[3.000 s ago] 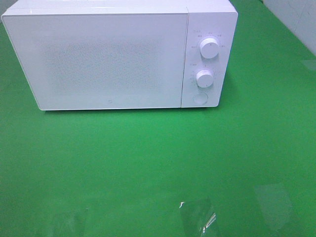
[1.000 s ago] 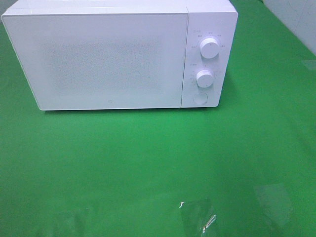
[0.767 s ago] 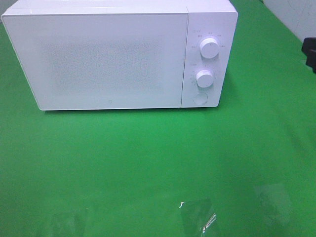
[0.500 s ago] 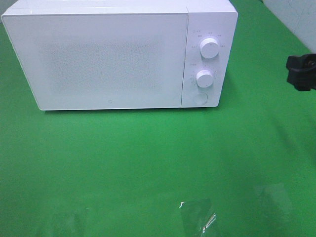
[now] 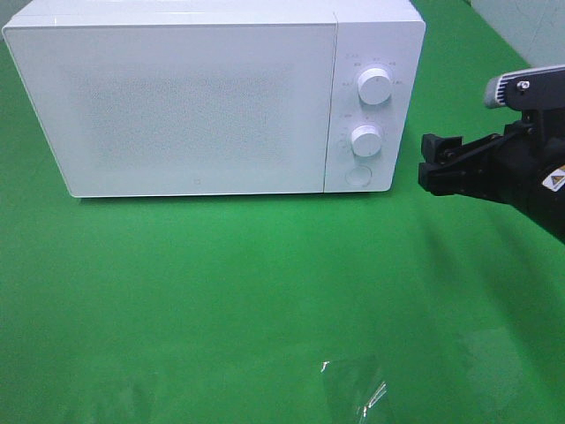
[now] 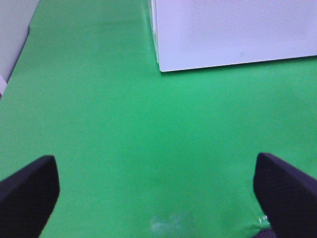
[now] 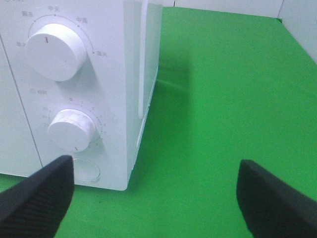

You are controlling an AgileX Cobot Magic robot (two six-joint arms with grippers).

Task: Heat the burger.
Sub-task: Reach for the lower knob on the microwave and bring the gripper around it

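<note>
Here's the right gripper (image 5: pixel 430 165), black, hanging just off the right edge of the white box-shaped microwave oven (image 5: pixel 194 106), level with the lower white round knob (image 5: pixel 365 140) and apart from it. From the right wrist its fingers (image 7: pixel 34 196) stand wide apart with nothing between them, so that hand is open. The upper white round knob (image 5: pixel 375 87) and the flat round button (image 5: pixel 357 176) sit above and below the lower one. The door is closed flat and nothing shows through it. The burger? Not in sight, and I cannot tell where it is. The left gripper (image 6: pixel 154 161) hovers over the green cloth tabletop (image 5: pixel 265 291), near the oven's front corner, its fingers (image 6: pixel 29 191) spread wide and empty too.
</note>
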